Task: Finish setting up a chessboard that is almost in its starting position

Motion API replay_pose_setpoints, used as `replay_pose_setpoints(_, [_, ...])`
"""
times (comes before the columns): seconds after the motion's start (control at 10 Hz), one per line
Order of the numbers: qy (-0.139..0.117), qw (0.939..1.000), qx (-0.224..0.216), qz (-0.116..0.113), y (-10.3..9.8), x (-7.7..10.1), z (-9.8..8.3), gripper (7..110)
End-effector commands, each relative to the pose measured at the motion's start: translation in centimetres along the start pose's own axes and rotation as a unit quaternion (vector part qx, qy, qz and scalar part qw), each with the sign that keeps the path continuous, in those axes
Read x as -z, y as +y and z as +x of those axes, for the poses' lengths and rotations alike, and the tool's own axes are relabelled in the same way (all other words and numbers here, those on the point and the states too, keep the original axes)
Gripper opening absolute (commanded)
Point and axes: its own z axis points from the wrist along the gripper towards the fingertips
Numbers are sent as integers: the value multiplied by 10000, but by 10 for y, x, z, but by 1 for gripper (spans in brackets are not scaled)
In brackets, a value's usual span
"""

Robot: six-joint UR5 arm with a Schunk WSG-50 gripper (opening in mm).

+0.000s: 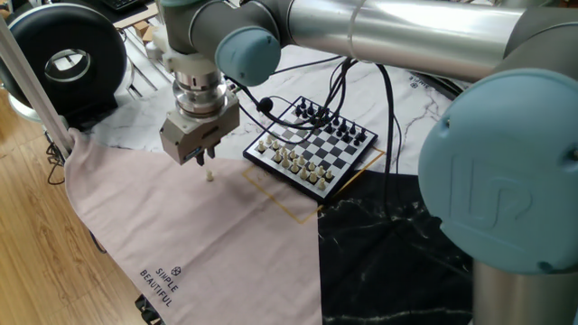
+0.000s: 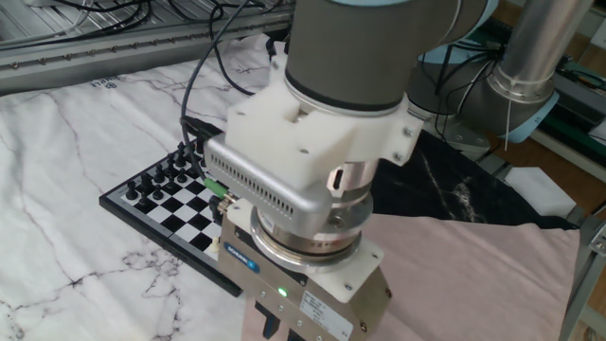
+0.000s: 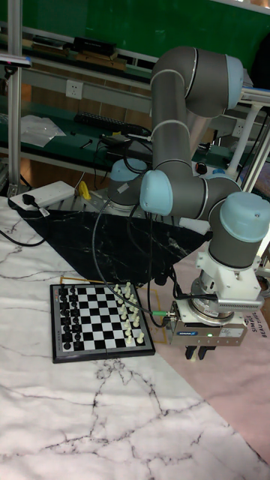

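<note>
Two-finger grey gripper (image 1: 204, 162) hangs just above small cream chess piece (image 1: 210, 176) on pink cloth (image 1: 181, 235), jaws apart, nothing held. Small black-and-white checked chessboard (image 1: 312, 144) sits nearby on the marble. Step: reaching for stray piece. Next: descend straight, clamp gently.

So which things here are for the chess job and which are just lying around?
For the job:
chessboard
stray cream piece on the pink cloth
end effector

Just lying about:
pink cloth
black round device
cables
yellow square outline
</note>
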Motion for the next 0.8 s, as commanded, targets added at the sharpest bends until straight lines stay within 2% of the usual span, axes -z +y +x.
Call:
replay_pose_setpoints(0.0, [-29, 9999, -95, -31, 3, -4, 1, 22])
replay_pose_setpoints(0.2, [14, 10000, -57, -66, 7, -11, 2, 22])
replay_pose_setpoints(0.4, [190, 9997, -149, -81, 8, -17, 10, 22])
replay_pose_setpoints(0.7, [229, 9995, -180, -77, 9, -20, 11, 22])
